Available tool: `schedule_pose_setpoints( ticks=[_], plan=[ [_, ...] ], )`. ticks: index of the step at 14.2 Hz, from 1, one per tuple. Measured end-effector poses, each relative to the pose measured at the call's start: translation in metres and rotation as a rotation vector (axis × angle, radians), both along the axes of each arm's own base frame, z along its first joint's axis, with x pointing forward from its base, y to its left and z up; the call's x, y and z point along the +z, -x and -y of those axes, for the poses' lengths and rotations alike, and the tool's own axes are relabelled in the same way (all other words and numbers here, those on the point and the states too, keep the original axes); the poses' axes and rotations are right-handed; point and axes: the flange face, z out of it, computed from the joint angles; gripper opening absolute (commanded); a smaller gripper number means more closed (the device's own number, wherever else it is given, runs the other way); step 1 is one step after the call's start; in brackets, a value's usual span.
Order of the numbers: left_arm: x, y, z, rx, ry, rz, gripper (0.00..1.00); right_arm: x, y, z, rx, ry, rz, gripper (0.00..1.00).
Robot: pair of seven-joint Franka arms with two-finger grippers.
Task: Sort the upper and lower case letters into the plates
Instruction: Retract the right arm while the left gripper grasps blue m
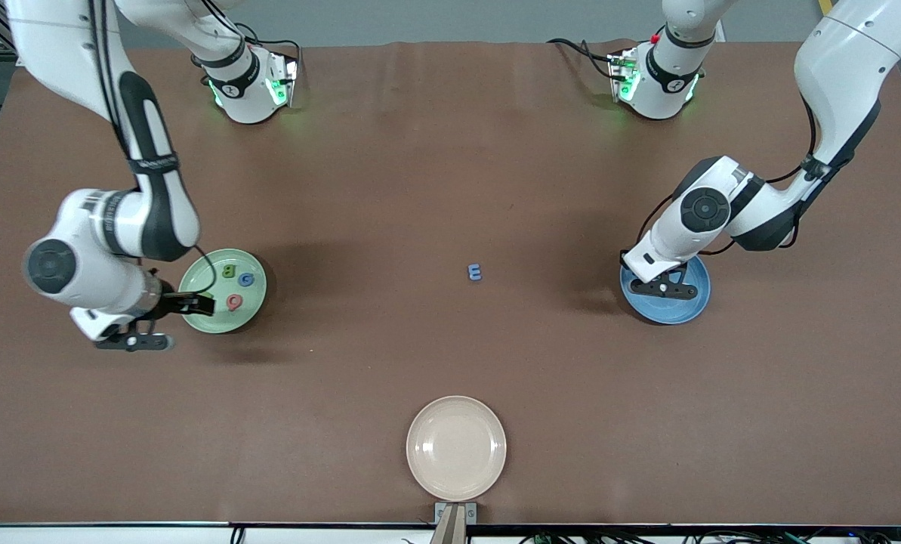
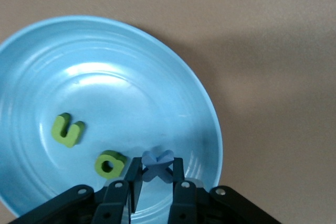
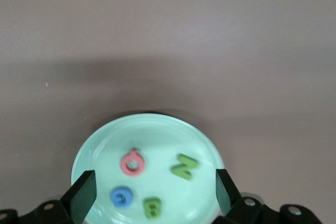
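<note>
The pale green plate lies toward the right arm's end of the table. It holds a pink Q, a green N, a blue G and a green B. My right gripper is open high above this plate's edge, and nothing is between its fingers. At the left arm's end, the blue plate holds a green u and a green a. My left gripper is shut on a blue x low over that plate. A blue E lies on the table between the plates.
A cream-beige plate sits near the table's front edge, nearer the camera than the E. Both arm bases stand along the table's back edge. Brown tabletop lies open around the E.
</note>
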Motion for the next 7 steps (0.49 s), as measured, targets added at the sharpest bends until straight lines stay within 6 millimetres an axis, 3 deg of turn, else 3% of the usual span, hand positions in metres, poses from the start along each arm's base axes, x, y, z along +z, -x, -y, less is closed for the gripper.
schedule_pose_setpoints(
  ticks=[1,2,5,7],
  plan=[
    [-0.002,0.0,0.0,-0.001,0.003,-0.003,0.84,0.029,-0.007,0.01,-0.012,-0.001,-0.01,1.0],
    [-0.002,0.0,0.0,-0.003,0.002,-0.003,1.0,0.058,-0.014,0.02,-0.024,0.0,-0.011,1.0],
    [0.004,-0.007,-0.01,-0.036,-0.01,0.001,1.0,0.132,-0.025,0.05,-0.046,0.011,0.001,1.0],
    [0.02,-0.012,-0.01,-0.052,-0.049,-0.018,1.0,0.165,-0.025,0.062,-0.043,0.012,0.003,1.0]
  ],
)
